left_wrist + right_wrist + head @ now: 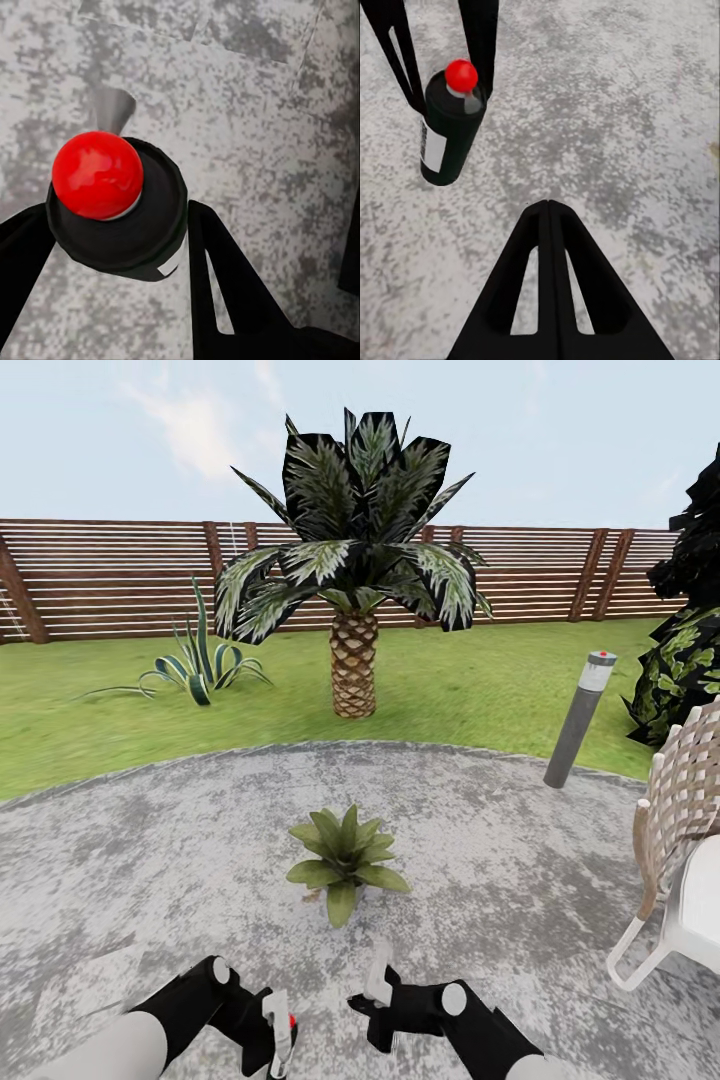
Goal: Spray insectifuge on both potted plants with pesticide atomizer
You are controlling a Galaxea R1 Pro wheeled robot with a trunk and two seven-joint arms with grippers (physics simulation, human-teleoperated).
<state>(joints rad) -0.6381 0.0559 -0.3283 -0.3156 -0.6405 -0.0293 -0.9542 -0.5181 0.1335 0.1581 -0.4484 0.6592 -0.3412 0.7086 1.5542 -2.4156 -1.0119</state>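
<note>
Left gripper (112, 225) jaws clamp the light, rigid pesticide atomizer (450, 127) mid-body; right gripper (549, 206) jaws closed, empty; potted plant (345, 857) at twelve o'clock.

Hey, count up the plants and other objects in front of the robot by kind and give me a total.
Small potted plant: 1
Palm: 1
Striped agave: 1
Dark bush: 1
Grey lamp post: 1
White chair: 1
Spray bottle, held in the left hand: 1
Total: 7
</note>
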